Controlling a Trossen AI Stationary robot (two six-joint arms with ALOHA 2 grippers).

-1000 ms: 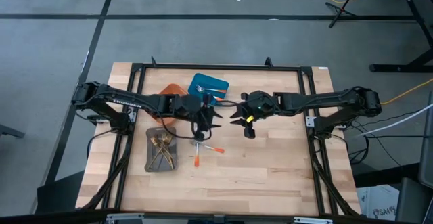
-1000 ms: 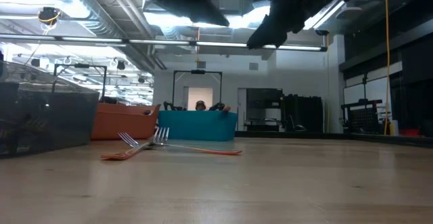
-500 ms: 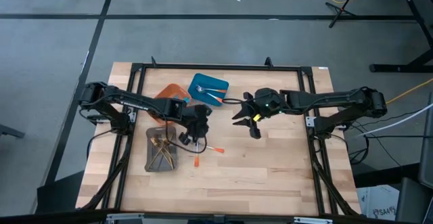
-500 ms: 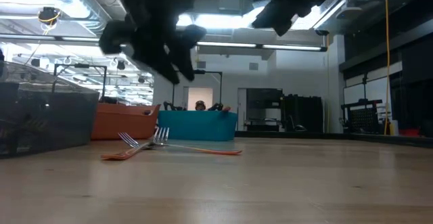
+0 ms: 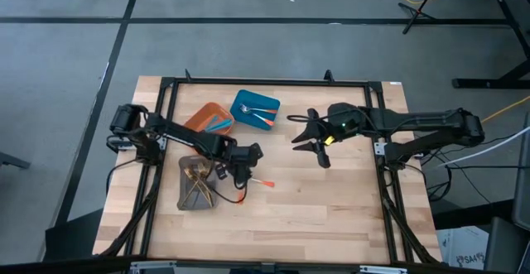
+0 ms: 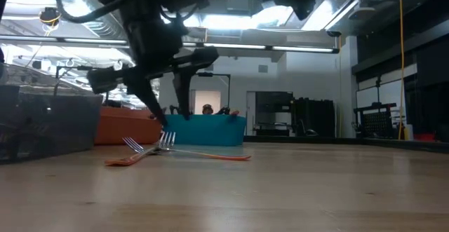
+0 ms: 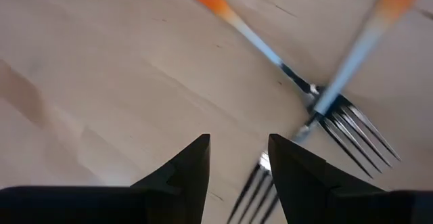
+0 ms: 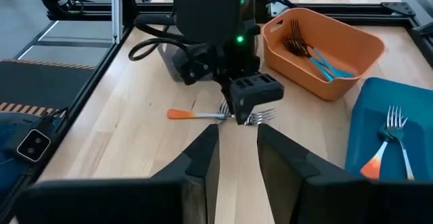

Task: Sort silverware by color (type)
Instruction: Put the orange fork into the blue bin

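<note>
Two orange-handled forks [image 7: 325, 95] lie crossed on the wooden table [image 5: 331, 208], tines just ahead of the left gripper [image 7: 238, 158], whose parted jaws hold nothing, while farther off the right gripper [image 5: 313, 141] hangs beside the blue tray [image 5: 240, 102], slightly parted, empty.

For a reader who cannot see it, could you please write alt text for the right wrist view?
The left gripper hangs with open fingers just above two orange-handled forks crossed on the wooden table. Beside them, an orange tray holds blue-handled cutlery and a blue tray holds orange-handled forks. The right gripper frames the foreground, holding nothing.
</note>
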